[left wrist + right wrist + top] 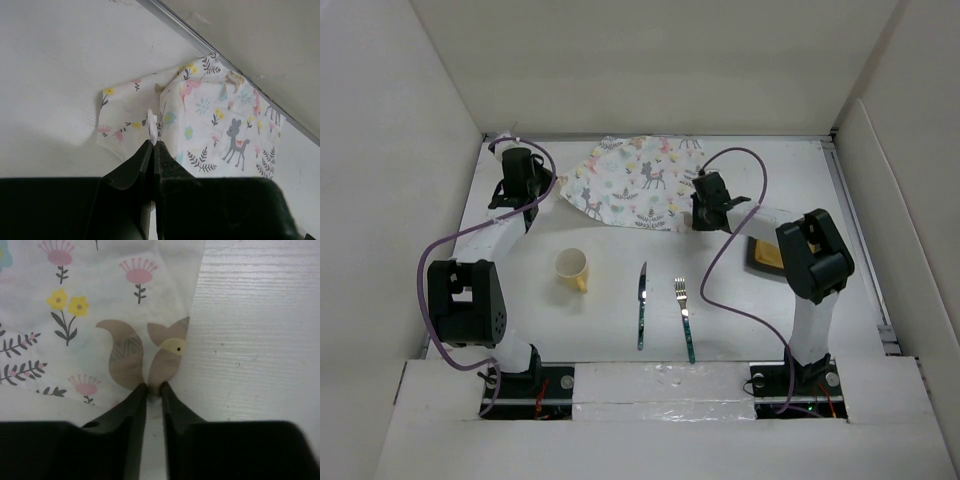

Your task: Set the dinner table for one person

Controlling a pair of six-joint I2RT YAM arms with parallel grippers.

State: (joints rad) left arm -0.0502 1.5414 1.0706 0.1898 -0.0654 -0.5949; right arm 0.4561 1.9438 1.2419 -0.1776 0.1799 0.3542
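The deer-and-flower placemat [635,185] lies crumpled at the back of the white dinner table [610,310], its left end folded over. My left gripper [548,186] is shut on a pinch of that folded left edge [151,125], which stands up between the tips [154,142]. My right gripper [698,207] sits at the placemat's right edge. In the right wrist view its jaws [154,387] stand a narrow gap apart, with the cloth's edge [167,360] just at the tips.
A yellow cup [572,267] stands front left. A knife [642,300] and a fork [684,315] lie side by side near the front. A dark-rimmed yellow item [763,255] is partly hidden by the right arm. White walls [400,150] bound the table.
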